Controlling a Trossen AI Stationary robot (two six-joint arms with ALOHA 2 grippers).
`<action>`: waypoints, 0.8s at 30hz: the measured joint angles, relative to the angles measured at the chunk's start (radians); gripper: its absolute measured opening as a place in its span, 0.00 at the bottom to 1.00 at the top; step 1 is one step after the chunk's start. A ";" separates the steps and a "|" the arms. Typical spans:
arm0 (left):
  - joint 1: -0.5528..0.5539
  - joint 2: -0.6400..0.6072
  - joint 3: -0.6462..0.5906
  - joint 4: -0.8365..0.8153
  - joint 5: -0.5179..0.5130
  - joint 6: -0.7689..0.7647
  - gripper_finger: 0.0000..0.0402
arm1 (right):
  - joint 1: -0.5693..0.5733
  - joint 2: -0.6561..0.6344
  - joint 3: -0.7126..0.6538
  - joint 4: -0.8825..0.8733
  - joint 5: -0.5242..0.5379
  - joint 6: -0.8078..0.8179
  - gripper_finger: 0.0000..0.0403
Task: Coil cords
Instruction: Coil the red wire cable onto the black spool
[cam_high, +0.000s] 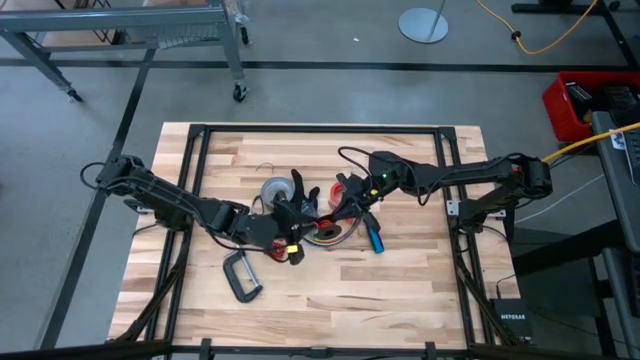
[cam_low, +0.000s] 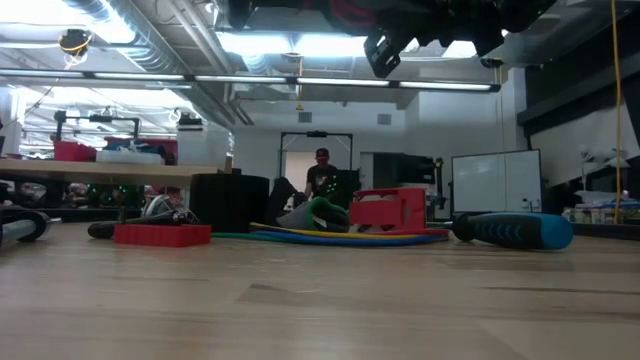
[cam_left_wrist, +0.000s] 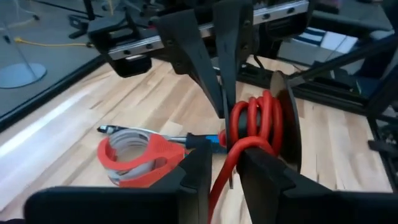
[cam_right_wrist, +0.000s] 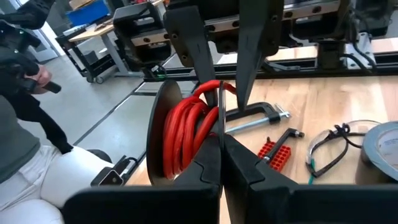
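Note:
A red cord is wound on a spool between two dark discs, held in the air over the table's middle. My right gripper comes from the table's right and is shut on one disc. My left gripper comes from the left and is open, with a loose strand of the red cord running between its fingers. A coil of coloured cord lies flat on the table below. A thin dark wire lies beside the grey tape roll. My right gripper pinches the thin rim of the spool's disc between its two fingers, coming about level from the table's right. The spool is lifted clear of the table with its discs upright. My left gripper has the red strand between its open fingers; I cannot tell whether they touch it.
A blue-handled screwdriver lies right of the coloured coil. A black clamp lies toward the near left, and a red studded plate lies nearby. A red tape ring sits under the arms. A person stands beyond the table.

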 joint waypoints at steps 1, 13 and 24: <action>0.000 0.000 0.000 -0.001 0.008 0.007 0.17 | 0.000 0.000 0.000 0.000 0.000 0.000 0.00; 0.000 0.002 0.000 -0.007 -0.013 0.029 0.01 | -0.001 0.001 0.002 0.019 0.021 0.002 0.09; 0.002 -0.003 0.000 -0.015 -0.049 0.056 0.00 | -0.003 0.000 0.015 0.139 0.046 0.066 0.24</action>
